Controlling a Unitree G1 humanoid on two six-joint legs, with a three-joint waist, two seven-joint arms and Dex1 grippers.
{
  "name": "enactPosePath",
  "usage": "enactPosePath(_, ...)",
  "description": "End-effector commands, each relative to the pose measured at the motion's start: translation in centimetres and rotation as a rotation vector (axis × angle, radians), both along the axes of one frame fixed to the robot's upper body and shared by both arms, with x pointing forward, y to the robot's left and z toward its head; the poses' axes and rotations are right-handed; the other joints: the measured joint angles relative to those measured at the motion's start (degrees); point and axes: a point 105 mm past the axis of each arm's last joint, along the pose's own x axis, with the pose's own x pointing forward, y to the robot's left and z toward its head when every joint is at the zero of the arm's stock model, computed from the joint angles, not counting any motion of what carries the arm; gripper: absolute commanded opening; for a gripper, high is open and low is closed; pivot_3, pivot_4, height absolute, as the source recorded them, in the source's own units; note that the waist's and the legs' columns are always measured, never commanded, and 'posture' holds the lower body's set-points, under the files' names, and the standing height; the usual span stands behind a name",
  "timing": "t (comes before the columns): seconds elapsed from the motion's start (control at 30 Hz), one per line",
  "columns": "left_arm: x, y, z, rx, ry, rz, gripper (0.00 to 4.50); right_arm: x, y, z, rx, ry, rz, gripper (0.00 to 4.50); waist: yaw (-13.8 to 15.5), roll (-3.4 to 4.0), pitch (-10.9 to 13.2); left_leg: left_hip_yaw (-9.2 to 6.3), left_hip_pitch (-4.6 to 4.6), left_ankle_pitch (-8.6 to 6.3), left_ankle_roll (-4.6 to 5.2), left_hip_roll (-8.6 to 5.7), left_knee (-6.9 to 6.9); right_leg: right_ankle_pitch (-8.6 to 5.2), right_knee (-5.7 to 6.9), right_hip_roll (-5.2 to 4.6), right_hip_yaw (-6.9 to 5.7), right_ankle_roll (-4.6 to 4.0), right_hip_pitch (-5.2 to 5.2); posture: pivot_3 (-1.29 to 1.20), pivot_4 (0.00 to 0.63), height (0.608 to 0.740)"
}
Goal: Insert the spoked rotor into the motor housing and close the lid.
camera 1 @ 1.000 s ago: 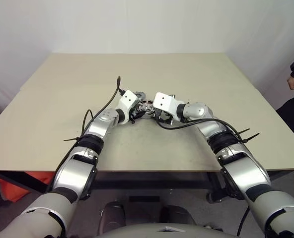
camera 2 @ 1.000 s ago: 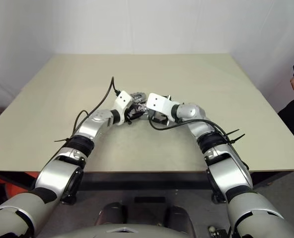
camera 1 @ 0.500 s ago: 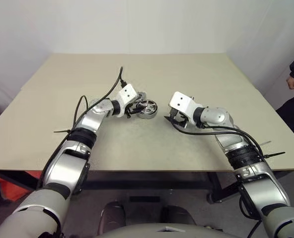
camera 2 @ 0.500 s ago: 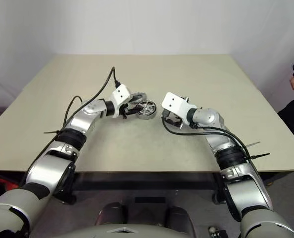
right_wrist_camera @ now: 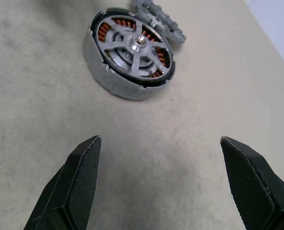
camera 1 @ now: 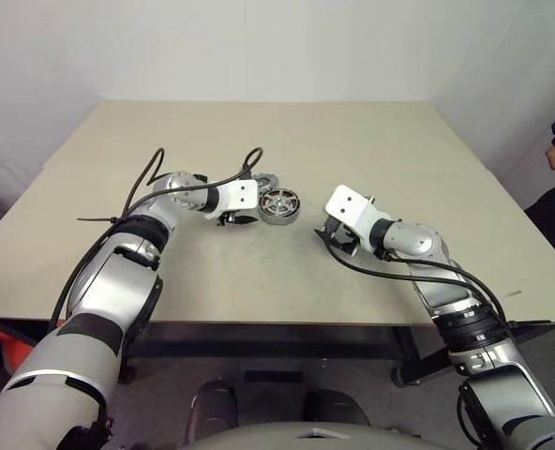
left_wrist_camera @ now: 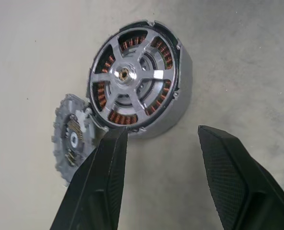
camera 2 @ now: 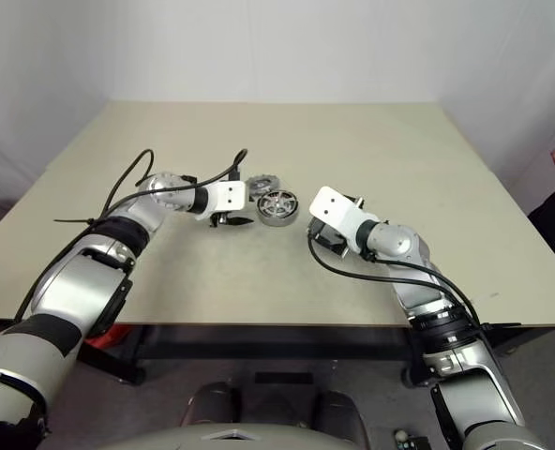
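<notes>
Rotor: the spoked rotor now sits inside the motor housing; copper windings show between its spokes, and it looks seated flush, though I judge that only from above.

Where it lies: the assembled pair rests on the table, about midway between my two grippers.

Lid: the lid sits tilted on the table, leaning against the housing on its far side. Not yet fitted.

What changed: a second ago both my grippers crowded over the housing; now both have drawn apart from it and it stands free.

Left gripper: fingers parted, holding nothing, tips close to the housing's near edge; one finger points toward the lid.

Right gripper: spread wide, empty, pulled well back from the housing.

Meaning: insertion looks done; only the lid remains.

Next, as I judge: my left gripper is nearest the lid and should take it by its notched edge.

Risk: nudging the housing while reaching past it.
</notes>
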Motion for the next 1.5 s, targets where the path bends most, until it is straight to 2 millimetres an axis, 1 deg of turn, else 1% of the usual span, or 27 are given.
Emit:
enactPosePath(0.03, 0.5, -1.2, 1.6, 0.021, -0.069, -0.038, 2.47, -0.1, 0.0, 1.9, 0.033, -0.069, -0.019, 4.46, 0.1, 0.0, 0.0, 0.0, 0.0, 0.0, 0.0, -0.01, 0.0, 0.0, 0.0, 0.0, 0.0, 0.0, 0.0, 0.0, 0.0, 0.74)
enactPosePath(0.2, 0.3, -2.4, 1.3, 0.048, -0.064, -0.065, 2.47, -0.4, -0.3, 1.9, 0.048, -0.072, -0.051, 4.46, 0.3, -0.01, 0.0, 0.0, 0.01, 0.0, 0.0, 0.0, -0.01, 0.0, 0.0, -0.01, 0.0, 0.0, 0.0, 0.0, 0.0, 0.74)
enactPosePath(0.4, 0.1, -3.1, 0.4, 0.088, -0.051, -0.082, 2.47, -0.8, -1.2, 2.0, 0.062, -0.08, -0.104, 4.46, 1.1, -0.01, 0.0, 0.0, 0.02, 0.0, 0.0, -0.01, -0.01, 0.0, 0.0, -0.02, 0.0, 0.0, 0.0, 0.0, 0.0, 0.74)
enactPosePath(0.6, 0.5, -2.5, -0.2, 0.11, -0.062, -0.038, 2.47, -1.0, -1.6, 1.9, 0.067, -0.077, -0.125, 4.46, 1.1, -0.01, 0.0, 0.0, 0.04, 0.0, 0.0, -0.01, -0.01, 0.0, 0.0, -0.03, 0.0, 0.01, 0.01, 0.0, 0.0, 0.74)
enactPosePath(0.83, 0.9, -1.6, -1.0, 0.147, -0.061, 0.013, 2.47, -0.5, -1.4, 2.4, 0.088, -0.098, -0.14, 4.46, 1.1, -0.01, 0.0, 0.0, 0.04, 0.0, 0.0, -0.02, 0.0, 0.01, 0.0, -0.03, 0.0, 0.01, 0.02, 0.0, 0.0, 0.74)
enactPosePath(1.1, 0.8, -2.1, -1.5, 0.147, -0.042, 0.026, 2.47, -0.5, -1.4, 2.6, 0.095, -0.105, -0.142, 4.46, 1.1, -0.01, 0.0, 0.0, 0.04, 0.0, 0.0, -0.03, -0.01, 0.01, 0.0, -0.04, 0.0, 0.01, 0.03, 0.0, 0.0, 0.74)
enactPosePath(1.23, 0.7, -2.8, -1.9, 0.146, -0.024, 0.027, 2.47, -0.6, -1.6, 2.6, 0.095, -0.108, -0.15, 4.46, 1.1, -0.01, 0.0, 0.0, 0.04, 0.0, 0.0, -0.04, 0.0, 0.01, 0.0, -0.06, 0.0, 0.01, 0.04, 0.0, 0.0, 0.74)
enactPosePath(1.5, 0.5, -2.7, -2.8, 0.173, 0.003, 0.043, 2.47, -0.5, -1.7, 3.0, 0.104, -0.123, -0.163, 4.46, 1.1, -0.01, 0.0, 0.0, 0.09, 0.0, 0.0, -0.06, -0.01, 0.01, 0.0, -0.08, 0.0, 0.02, 0.07, 0.0, 0.0, 0.74)
